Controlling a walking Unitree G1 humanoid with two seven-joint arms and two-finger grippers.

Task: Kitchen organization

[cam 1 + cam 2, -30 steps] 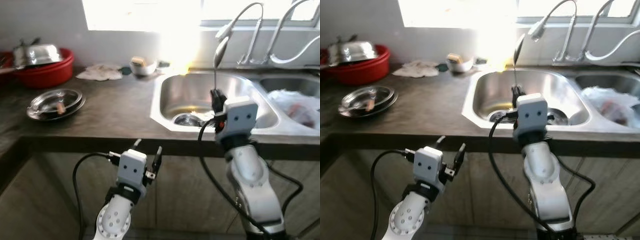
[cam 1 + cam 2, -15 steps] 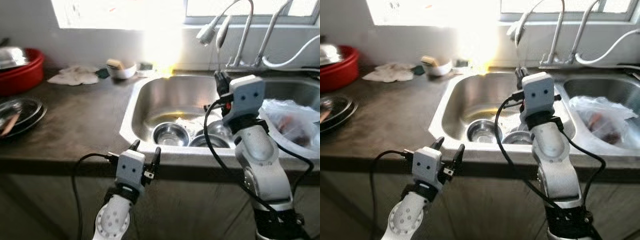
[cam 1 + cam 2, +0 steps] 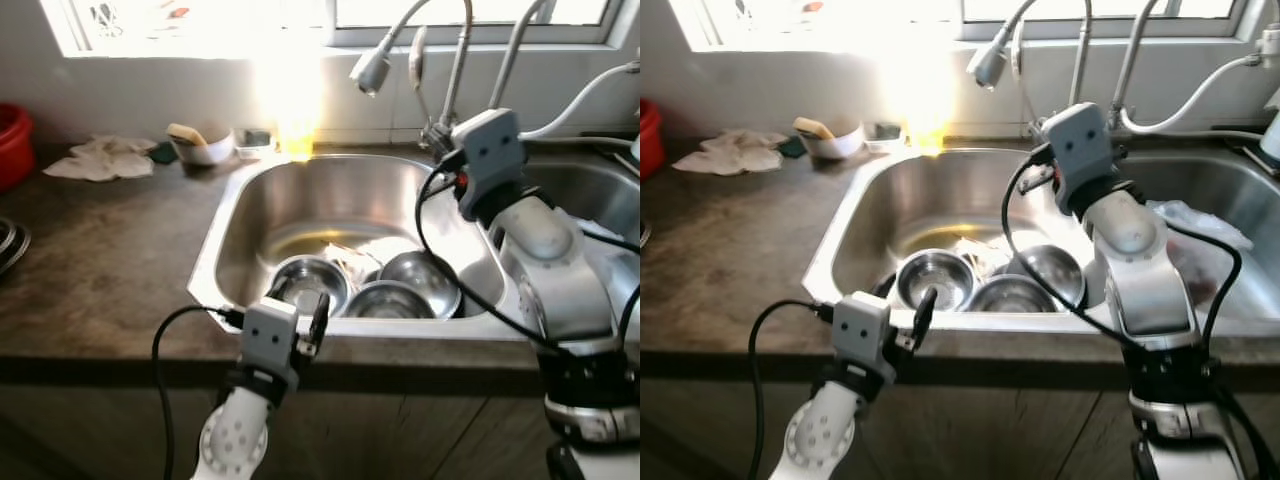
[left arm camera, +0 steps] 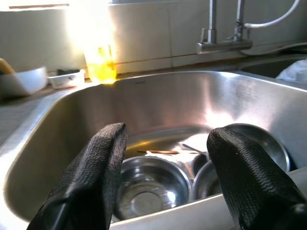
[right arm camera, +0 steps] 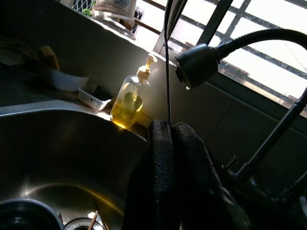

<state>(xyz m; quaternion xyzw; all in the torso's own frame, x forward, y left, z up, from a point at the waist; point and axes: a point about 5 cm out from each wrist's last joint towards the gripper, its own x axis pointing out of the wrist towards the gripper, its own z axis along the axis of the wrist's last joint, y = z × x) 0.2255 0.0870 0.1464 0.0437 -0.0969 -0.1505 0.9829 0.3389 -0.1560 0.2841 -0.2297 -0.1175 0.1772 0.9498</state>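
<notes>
A stainless sink (image 3: 235, 215) is set into the dark countertop (image 3: 100, 270), and three shiny steel bowls (image 3: 305, 283) are clustered on its basin floor. At the sink's front edge the left gripper (image 4: 165, 179) is held spread wide. Above the back rim, a thin-handled steel spoon (image 3: 418, 60) is pinched upright between the right gripper (image 5: 178, 143) fingers, which are pressed together on it.
</notes>
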